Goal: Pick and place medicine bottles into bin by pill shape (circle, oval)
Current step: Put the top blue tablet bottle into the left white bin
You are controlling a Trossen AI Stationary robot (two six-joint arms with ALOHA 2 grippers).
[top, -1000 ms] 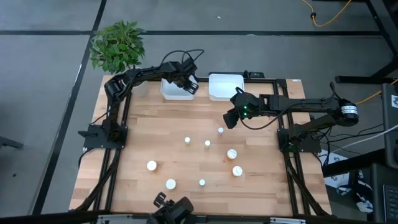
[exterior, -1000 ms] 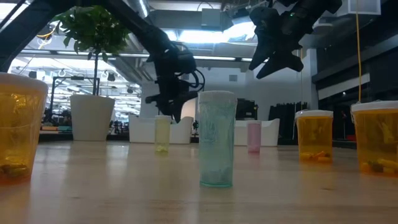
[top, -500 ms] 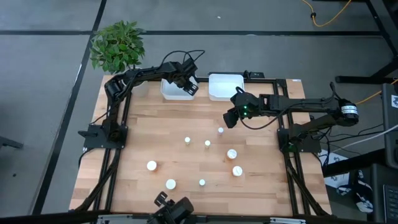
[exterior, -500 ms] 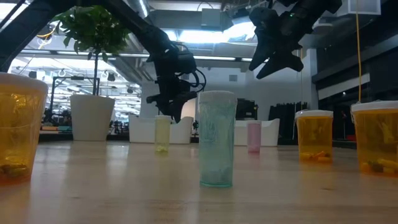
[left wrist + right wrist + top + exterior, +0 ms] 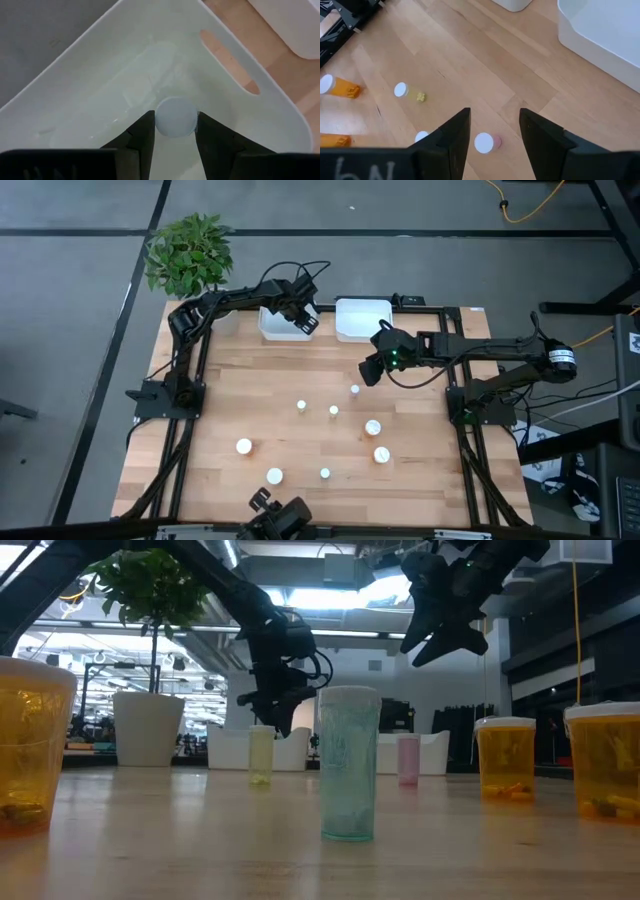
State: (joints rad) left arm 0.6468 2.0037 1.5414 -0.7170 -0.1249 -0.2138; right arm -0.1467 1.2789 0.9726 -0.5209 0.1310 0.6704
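My left gripper (image 5: 307, 317) is over the left white bin (image 5: 280, 332) at the table's far edge, shut on a small medicine bottle, of which only the round white cap (image 5: 175, 116) shows. My right gripper (image 5: 369, 370) hangs open and empty in the air near the right white bin (image 5: 362, 322), above a pinkish bottle (image 5: 485, 142) that stands on the table. Several other white-capped bottles stand upright on the wood, among them a bluish one (image 5: 349, 762), a pale green one (image 5: 261, 753) and an orange one (image 5: 505, 758). My left gripper pinches the bottle between its two fingers at the cap's rim (image 5: 157, 119), one finger on each side. The fingers point down into the bin from above. The bottle stands upright in the hold; whether its base rests on the bin's floor I cannot tell.
A potted plant (image 5: 190, 255) stands on the table's far left corner. Dark frame rails (image 5: 190, 410) run along the table's left and right sides. Orange bottles (image 5: 30, 745) stand near the front edge. Bare wood lies between the bins and the bottles.
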